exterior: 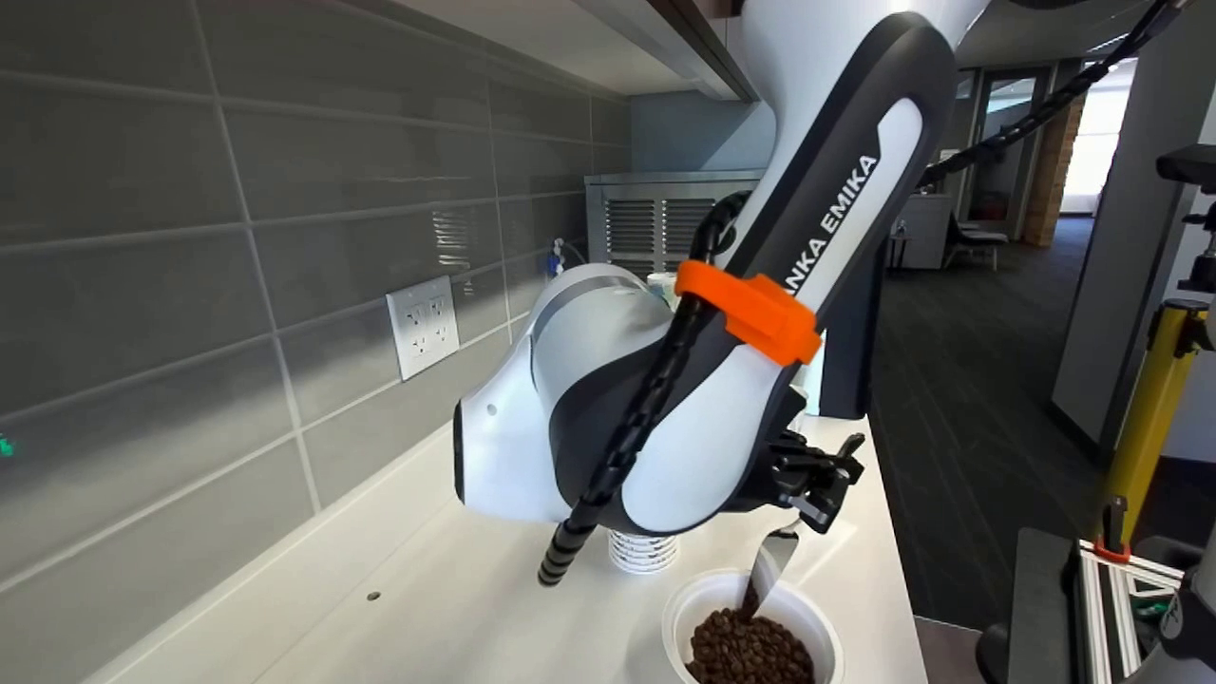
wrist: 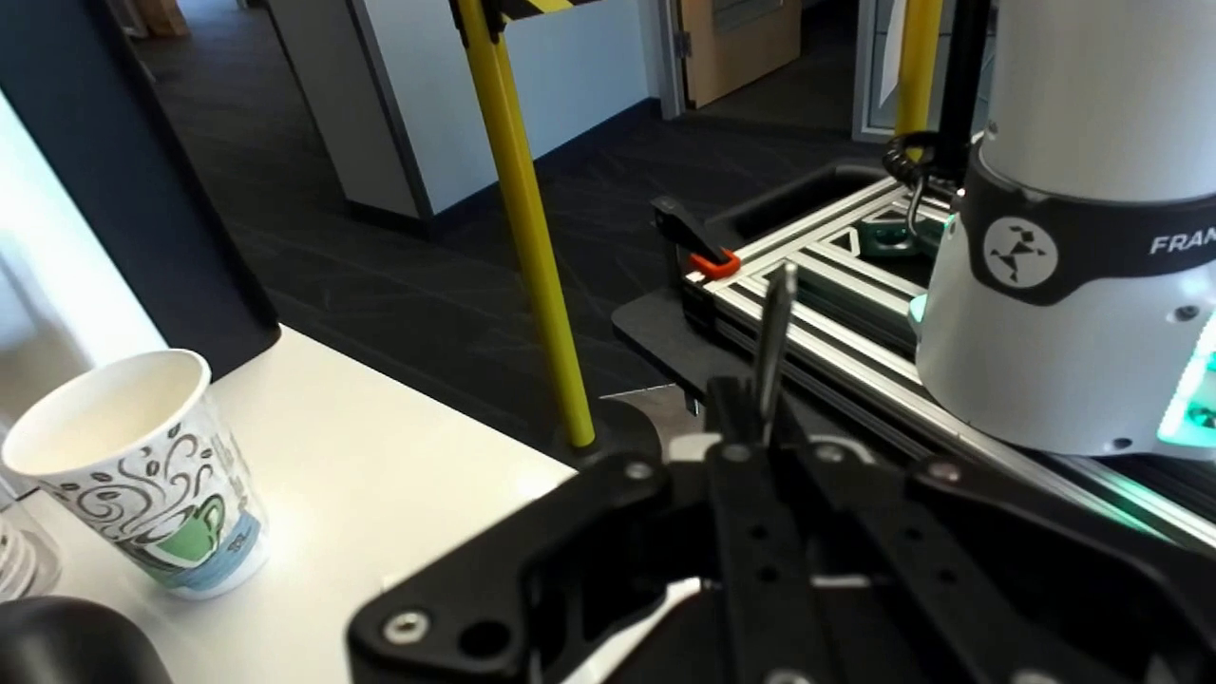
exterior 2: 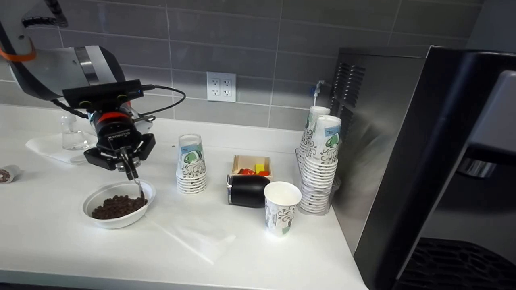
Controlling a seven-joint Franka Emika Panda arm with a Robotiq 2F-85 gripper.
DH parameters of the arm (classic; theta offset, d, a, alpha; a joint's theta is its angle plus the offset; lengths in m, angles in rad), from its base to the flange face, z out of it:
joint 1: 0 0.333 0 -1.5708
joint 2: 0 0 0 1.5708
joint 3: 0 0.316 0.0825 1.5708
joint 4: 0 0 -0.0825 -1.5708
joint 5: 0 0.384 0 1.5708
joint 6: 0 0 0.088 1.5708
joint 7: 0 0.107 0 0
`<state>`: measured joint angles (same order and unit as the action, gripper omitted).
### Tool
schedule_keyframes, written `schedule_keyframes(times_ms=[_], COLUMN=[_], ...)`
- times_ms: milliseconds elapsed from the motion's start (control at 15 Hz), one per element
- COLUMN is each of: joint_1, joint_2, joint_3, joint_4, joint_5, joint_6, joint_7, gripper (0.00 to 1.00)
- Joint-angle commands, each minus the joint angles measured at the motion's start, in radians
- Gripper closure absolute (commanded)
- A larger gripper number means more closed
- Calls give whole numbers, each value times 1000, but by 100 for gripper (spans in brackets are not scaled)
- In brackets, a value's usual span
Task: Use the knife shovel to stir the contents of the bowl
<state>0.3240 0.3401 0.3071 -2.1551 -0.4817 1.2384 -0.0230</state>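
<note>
tool (wrist: 758, 410) clamped on knife shovel (wrist: 775, 332); paper cup (wrist: 166, 489) upright; white counter (wrist: 380, 456)

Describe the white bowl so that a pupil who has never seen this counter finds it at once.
In an exterior view, follow the white counter to where the robot arm ends. Just below sits a low, round bowl with dark brown beans inside; unlike the tall, patterned stack of paper cups nearby, it is wide and plain.
</note>
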Motion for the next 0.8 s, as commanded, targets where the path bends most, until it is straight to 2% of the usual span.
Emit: schedule_keyframes(times_ms=[0,200,333,467,733], joint_1=[-8,-16,-17,-17,-8], joint_2=[-23,-38,-34,-33,-35], joint_3=[2,8,10,15,9], joint_4=[14,8,9,8,5], joint_5=[47,80,93,94,64], joint_6=[83,171,184,169,106], joint_7=[21,-35,-95,-174,-230], gripper=[99,99,99,99,99])
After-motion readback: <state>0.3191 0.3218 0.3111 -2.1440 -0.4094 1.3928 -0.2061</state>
